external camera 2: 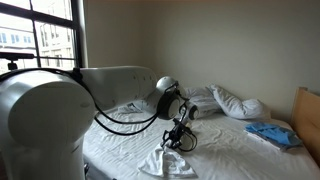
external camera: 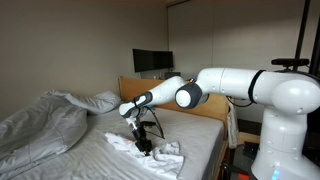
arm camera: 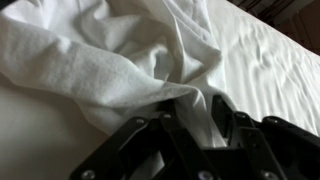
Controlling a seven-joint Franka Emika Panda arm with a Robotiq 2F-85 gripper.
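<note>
Gripper (arm camera: 196, 112) is seen pushed down into a white cloth (arm camera: 110, 55), fingers (arm camera: 150, 140) partly open with a narrow fold between them in the wrist view. It is read as opening at the cloth, though how much fabric is between the fingers cannot be told. The cloth is crumpled in a heap on the bed sheet (external camera: 195, 130), well away from the headboard (external camera: 143, 88), toward the foot end. A grey duvet (external camera: 40, 125) is bunched to the side of the cloth and apart from it. A pillow (external camera 2: 238, 102) and a blue item (external camera 2: 270, 133) lie close to the headboard, clear of the grip. Step in hand is judged to be letting go of the cloth. For any new pinch, a raised ridge of fabric is preferred over a flat layer, so the sheet underneath is not pinched too. Both are white, and in the wrist view the boundary is hard to make out, so the exterior views should be checked as well. Downward push should be limited, since the mattress is likely to give and bury the fingertips. If a lift is made, it is best done slow and vertical, so a thin fold is not pulled out of the grip. The black cable (external camera: 156, 124) looped beside the gripper should be watched for snagging on loose folds.
</note>
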